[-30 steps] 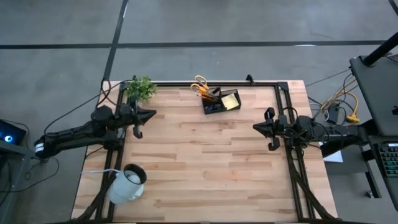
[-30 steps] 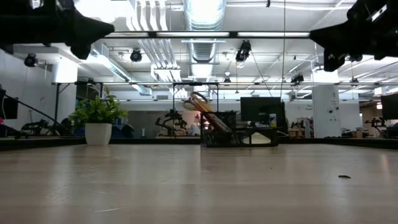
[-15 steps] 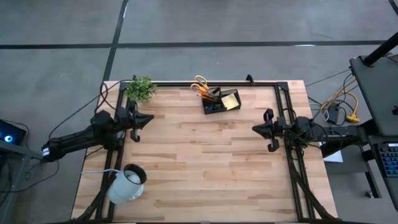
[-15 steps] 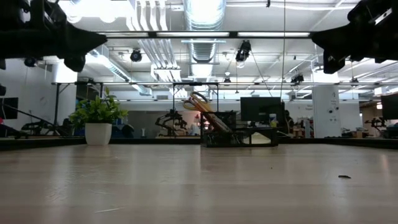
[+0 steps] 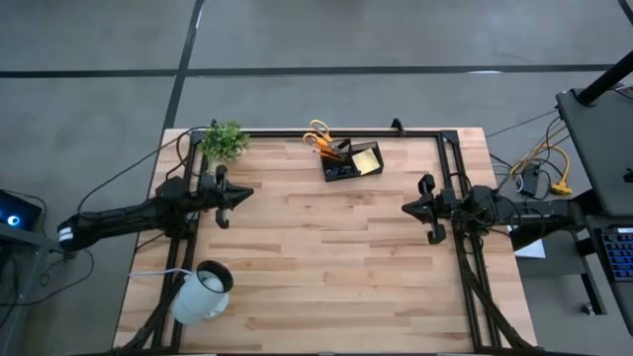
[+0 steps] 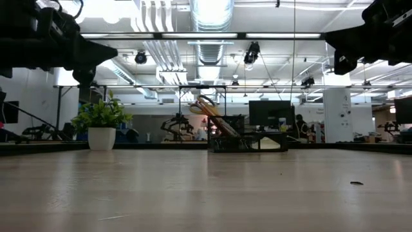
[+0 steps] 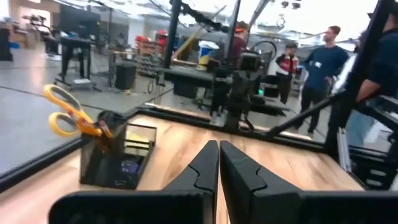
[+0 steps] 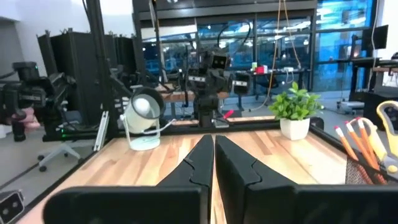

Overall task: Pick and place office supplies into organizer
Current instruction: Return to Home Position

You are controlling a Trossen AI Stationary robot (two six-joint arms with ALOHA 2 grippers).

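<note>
The black organizer point(image 5: 351, 161) stands near the table's far edge, also seen in the low view point(image 6: 248, 138) and the left wrist view point(image 7: 118, 158). Yellow-handled scissors point(image 5: 318, 136) and orange pencils point(image 8: 359, 144) stick up out of it, and the yellow sticky-note pad point(image 5: 367, 159) sits in a compartment. My left gripper point(image 5: 246, 192) hovers shut above the table's left side, pointing right point(image 7: 219, 148). My right gripper point(image 5: 404, 205) hovers shut above the right side, pointing left point(image 8: 214, 142). Both are well clear of the organizer.
A small green plant in a white pot point(image 5: 225, 140) stands at the far left corner. A white desk lamp point(image 5: 203, 290) sits at the near left edge. Bare wood lies between the two grippers. People stand in the room beyond the table point(image 7: 326, 62).
My left gripper has come down somewhat and drifted a little toward the near edge, staying shut. The right arm and the organizer have kept still.
</note>
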